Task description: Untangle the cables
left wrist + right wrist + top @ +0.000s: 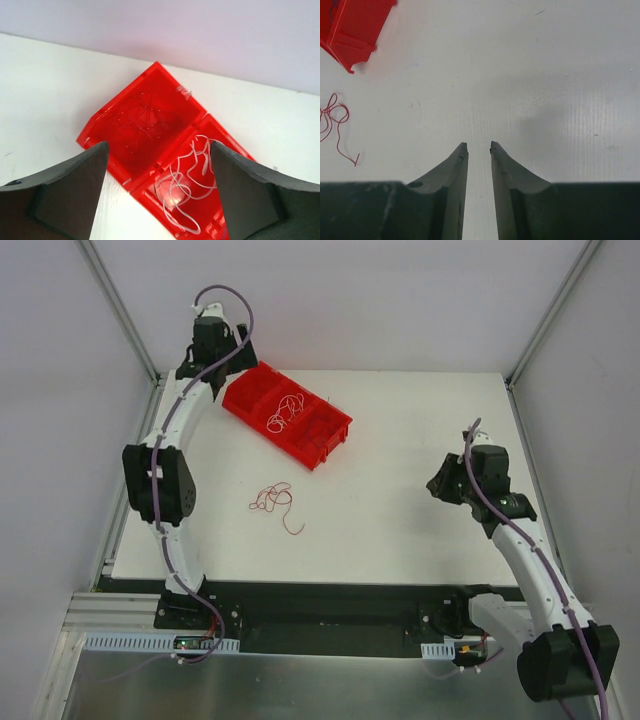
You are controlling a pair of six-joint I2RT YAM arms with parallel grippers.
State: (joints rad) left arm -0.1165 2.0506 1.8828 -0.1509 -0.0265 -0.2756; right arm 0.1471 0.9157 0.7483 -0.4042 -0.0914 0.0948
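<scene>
A whitish cable (187,175) lies in loose curls inside one compartment of the red bin (120,102). My left gripper (159,145) hangs open above that bin, jaws wide apart, holding nothing. From above, the white cable (285,412) shows in the bin's middle and my left gripper (238,352) sits at the bin's far-left end. A thin red cable (272,498) lies in a small curly tangle on the white table, apart from both grippers. It also shows at the left edge as the red cable (335,120). My right gripper (478,145) hovers over bare table, jaws slightly apart and empty.
The red bin (330,435) lies diagonally at the back left of the white table (400,520). A corner of the bin (350,30) shows top left in the right wrist view. My right gripper (440,485) is at the right side. Grey walls enclose the table.
</scene>
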